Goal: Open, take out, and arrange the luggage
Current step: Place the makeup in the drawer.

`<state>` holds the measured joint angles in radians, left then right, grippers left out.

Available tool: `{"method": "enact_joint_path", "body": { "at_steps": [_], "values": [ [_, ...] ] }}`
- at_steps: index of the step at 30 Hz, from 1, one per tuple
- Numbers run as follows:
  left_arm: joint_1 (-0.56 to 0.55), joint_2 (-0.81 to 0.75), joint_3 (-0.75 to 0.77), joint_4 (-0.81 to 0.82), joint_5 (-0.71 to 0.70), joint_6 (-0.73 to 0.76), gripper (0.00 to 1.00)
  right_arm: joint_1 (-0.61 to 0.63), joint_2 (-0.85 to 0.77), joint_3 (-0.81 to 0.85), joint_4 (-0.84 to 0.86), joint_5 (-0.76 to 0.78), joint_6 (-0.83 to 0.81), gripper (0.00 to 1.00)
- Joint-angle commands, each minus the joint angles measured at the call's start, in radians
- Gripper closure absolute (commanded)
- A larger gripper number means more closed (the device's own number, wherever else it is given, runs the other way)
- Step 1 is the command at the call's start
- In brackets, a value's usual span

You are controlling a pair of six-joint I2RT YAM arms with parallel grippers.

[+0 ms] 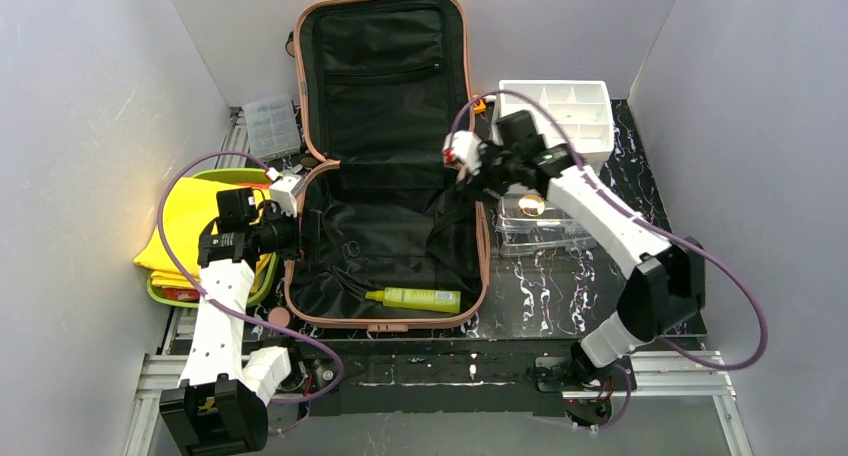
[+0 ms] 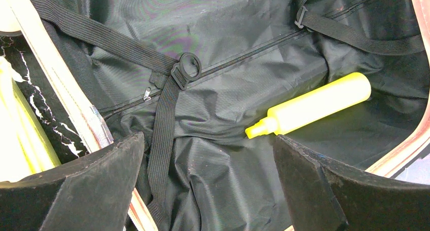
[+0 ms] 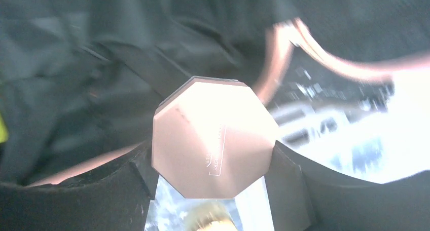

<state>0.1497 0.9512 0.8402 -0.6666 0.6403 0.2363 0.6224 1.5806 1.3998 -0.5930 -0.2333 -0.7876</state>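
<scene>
Yellow cloth (image 1: 185, 226), green tray (image 1: 232, 175); white organizer (image 1: 556, 83), yellow bottle (image 1: 420, 298), perhaps pink compact (image 3: 215, 137)

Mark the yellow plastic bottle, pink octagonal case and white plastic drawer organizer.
yellow plastic bottle (image 2: 314, 107), left wrist view, mid-body.
pink octagonal case (image 3: 213, 140), right wrist view, flat face.
white plastic drawer organizer (image 1: 555, 84), top external view, far rim.

The work cell is enclosed by three plain, matte pale-grey panels: a left wall (image 1: 90, 96), a back wall (image 1: 570, 21) and a right wall (image 1: 760, 106), meeting at straight vertical seams. The table top (image 1: 560, 301) has a glossy black surface with white marble veining. Aluminium rails (image 1: 680, 381) run along its near edge and left side; lighting is even and diffuse, with soft shadows.
</scene>
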Motion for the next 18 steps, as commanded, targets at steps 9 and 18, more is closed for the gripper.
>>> {"method": "enact_joint_path", "body": {
  "at_steps": [9, 18],
  "values": [
    [0.009, 0.016, -0.005, -0.013, 0.035, 0.010, 0.02, -0.405, -0.223, -0.135, 0.033, 0.083, 0.103, 0.64],
    [0.010, 0.018, 0.003, -0.028, 0.048, 0.014, 0.02, -0.569, -0.193, -0.185, 0.035, 0.043, 0.110, 0.65]
  ]
}}
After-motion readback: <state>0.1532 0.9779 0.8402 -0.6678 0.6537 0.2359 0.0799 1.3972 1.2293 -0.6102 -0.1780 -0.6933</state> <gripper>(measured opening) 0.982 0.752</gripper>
